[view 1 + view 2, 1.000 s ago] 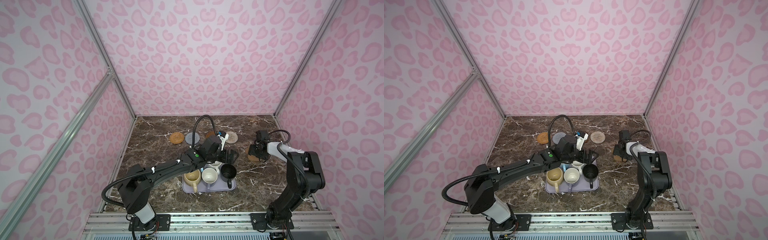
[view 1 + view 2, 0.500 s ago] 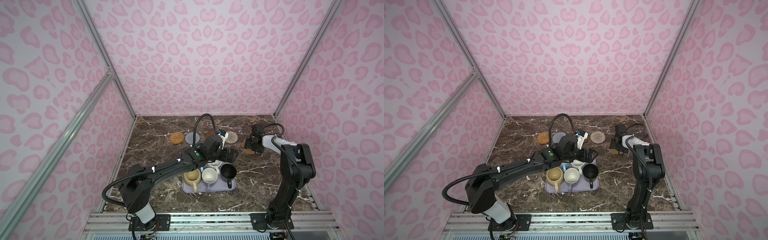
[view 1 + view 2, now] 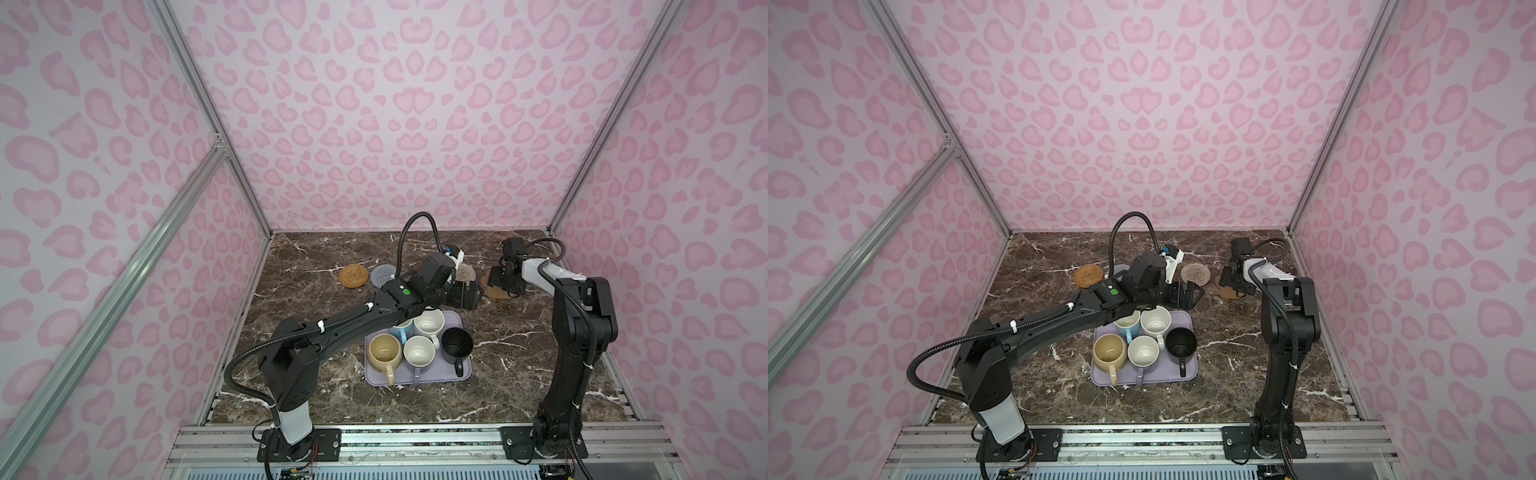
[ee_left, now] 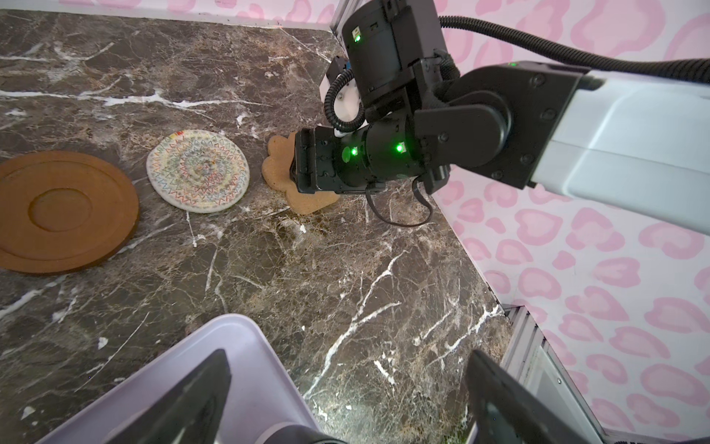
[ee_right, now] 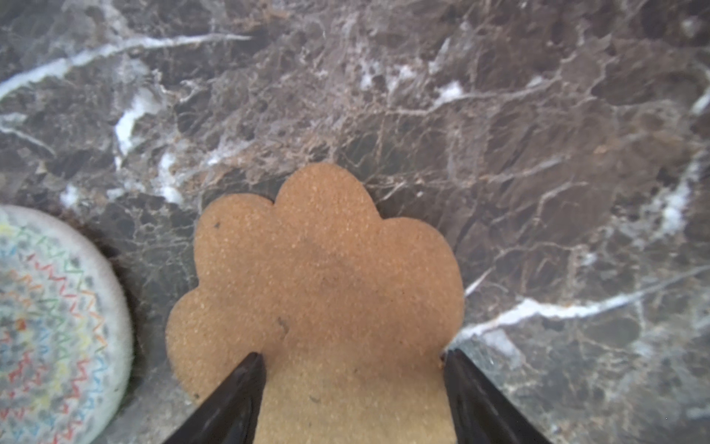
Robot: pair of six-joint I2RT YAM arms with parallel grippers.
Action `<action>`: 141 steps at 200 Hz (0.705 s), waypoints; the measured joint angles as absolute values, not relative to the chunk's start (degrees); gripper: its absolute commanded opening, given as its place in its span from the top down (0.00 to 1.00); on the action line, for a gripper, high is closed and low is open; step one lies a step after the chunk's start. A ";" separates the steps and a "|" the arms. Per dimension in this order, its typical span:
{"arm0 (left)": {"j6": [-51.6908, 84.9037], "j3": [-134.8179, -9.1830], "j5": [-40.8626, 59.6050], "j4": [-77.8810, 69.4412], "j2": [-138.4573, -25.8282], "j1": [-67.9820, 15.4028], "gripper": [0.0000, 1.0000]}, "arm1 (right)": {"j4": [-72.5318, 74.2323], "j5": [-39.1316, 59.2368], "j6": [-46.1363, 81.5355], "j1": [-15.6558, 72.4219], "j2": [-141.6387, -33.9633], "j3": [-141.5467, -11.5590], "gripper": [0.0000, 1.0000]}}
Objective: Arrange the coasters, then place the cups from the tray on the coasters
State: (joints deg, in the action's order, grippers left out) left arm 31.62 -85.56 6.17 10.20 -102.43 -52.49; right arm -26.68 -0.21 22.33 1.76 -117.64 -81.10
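Left claw: I read the left gripper (image 3: pixel 467 295) as spread fully apart and empty. It hangs over the far right corner of the tray (image 3: pixel 440 376) and the marble tabletop (image 3: pixel 519 353) just beyond it.
Right claw: I see the right gripper (image 5: pixel 351 355) low at the far right of the tabletop. Its two fingers are closed in against opposite sides of the narrow end of the paw-shaped cork coaster (image 5: pixel 326 269).
Paw coaster position: it sits at the right end of the coaster row, just beside the beige woven coaster (image 4: pixel 198 171) without touching it. I cannot tell whether it lies flat or is slightly raised.
Coaster row: it runs along the far part of the tabletop. From the left in both top views I find the orange rattan coaster (image 3: pixel 353 275), the grey-blue crocheted coaster (image 3: pixel 382 275), then the beige one.
Brown disc coaster (image 4: pixel 65 209): the left arm (image 3: pixel 353 320) covers it in the top views. The left wrist view shows it beside the beige coaster, on the side away from the paw.
Cups: all five stand upright on the tray.
Near row: pale yellow cup (image 3: pixel 384 353), lavender cup (image 3: pixel 419 351), black cup (image 3: pixel 456 343).
Far row: light blue cup (image 3: pixel 1126 328), partly under the left arm, and speckled white cup (image 3: pixel 1155 322).
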 measured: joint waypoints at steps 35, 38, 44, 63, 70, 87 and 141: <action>31.64 -86.87 6.20 10.66 -103.68 -52.05 0.03 | -26.92 0.99 22.72 1.43 -119.59 -83.85 0.25; 31.64 -86.96 6.22 10.66 -103.74 -51.96 0.03 | -26.89 1.06 22.72 1.43 -119.68 -84.01 0.25; 31.64 -87.09 6.22 10.66 -103.85 -51.83 0.03 | -26.94 1.10 22.72 1.43 -119.92 -84.31 0.25; 31.64 -87.22 6.22 10.66 -104.07 -51.55 0.03 | -27.59 1.15 22.74 1.45 -120.64 -85.58 0.26; 31.66 -87.22 6.22 10.68 -104.14 -51.42 0.03 | -27.83 1.26 22.74 1.45 -121.19 -86.63 0.26; 31.66 -87.33 6.22 10.68 -104.38 -51.33 0.03 | -28.12 1.37 22.70 1.48 -122.13 -88.14 0.26; 31.75 -88.12 6.66 10.85 -105.16 -51.05 0.03 | -29.21 1.54 22.63 1.50 -122.50 -89.30 0.23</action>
State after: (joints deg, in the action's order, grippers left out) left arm 31.75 -88.12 6.66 10.85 -105.16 -51.05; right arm -29.21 1.54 22.63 1.50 -122.50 -89.30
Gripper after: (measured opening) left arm 0.971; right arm 0.757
